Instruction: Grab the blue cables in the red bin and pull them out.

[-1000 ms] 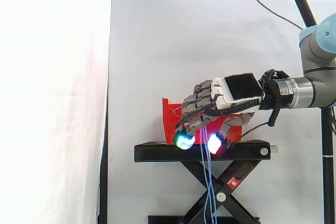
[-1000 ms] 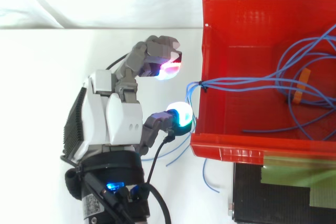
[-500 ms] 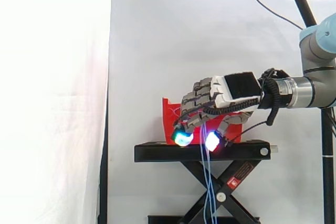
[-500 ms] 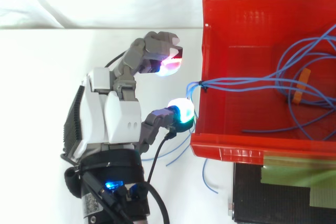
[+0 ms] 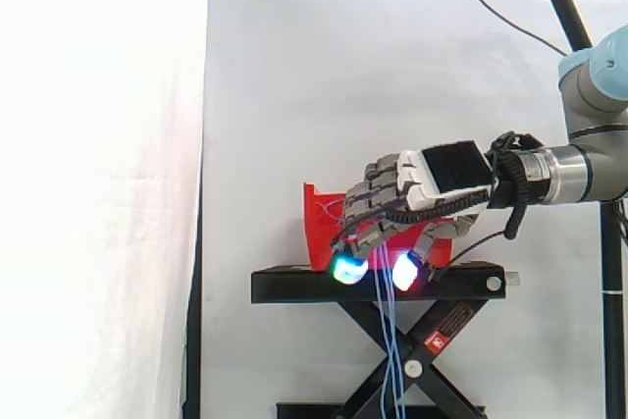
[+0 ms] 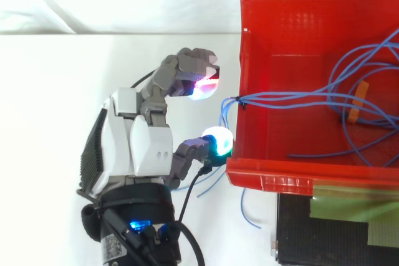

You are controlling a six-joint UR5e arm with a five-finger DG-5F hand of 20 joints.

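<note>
The red bin holds a bundle of thin blue cables that runs over its left wall and hangs down outside. In the side view the blue cables drop past the stand toward the floor. My hand hovers just left of that wall, beside the spot where the cables leave the bin. Its fingers are bent downward and stand well apart from the thumb, with nothing pinched between them. In the side view the hand is level with the bin, its glowing tips either side of the hanging strands.
The bin sits on a black scissor stand before a white curtain. An orange tie lies among the cables inside the bin. Loose blue ends dangle below the bin's near corner.
The hand has shifted slightly toward the bin wall and a little lower. Its fingers and thumb keep the same spread; the cables have not moved.
</note>
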